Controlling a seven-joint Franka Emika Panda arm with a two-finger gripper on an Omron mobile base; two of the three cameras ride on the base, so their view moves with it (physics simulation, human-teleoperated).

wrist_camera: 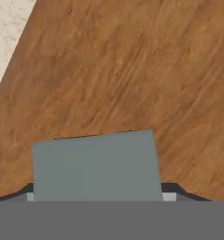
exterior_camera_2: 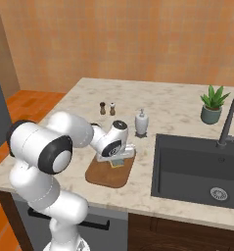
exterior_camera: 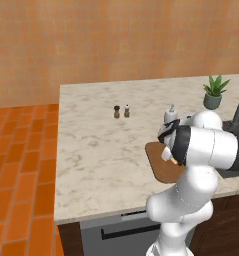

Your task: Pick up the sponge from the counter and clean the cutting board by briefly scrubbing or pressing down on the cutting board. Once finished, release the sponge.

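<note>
Gripper [exterior_camera_2: 118, 161] was low over the board [exterior_camera_2: 103, 176], jaws wide, straddling the sponge [wrist_camera: 95, 165]; contact unclear. One sponge lay on one board, inside its edges. Board sat near the counter's [exterior_camera: 96, 150] front edge, open counter to its left

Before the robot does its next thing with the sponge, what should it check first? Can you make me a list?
1. Sponge is over the cutting board: ok.
2. Sponge sits between the gripper jaws: ok.
3. Sponge actually pressing on the board: cannot tell.
4. Jaws squeezing the sponge or just around it: cannot tell.
5. Soap dispenser stands apart from the board: ok.
6. Board lies flat on the counter: ok.
</note>
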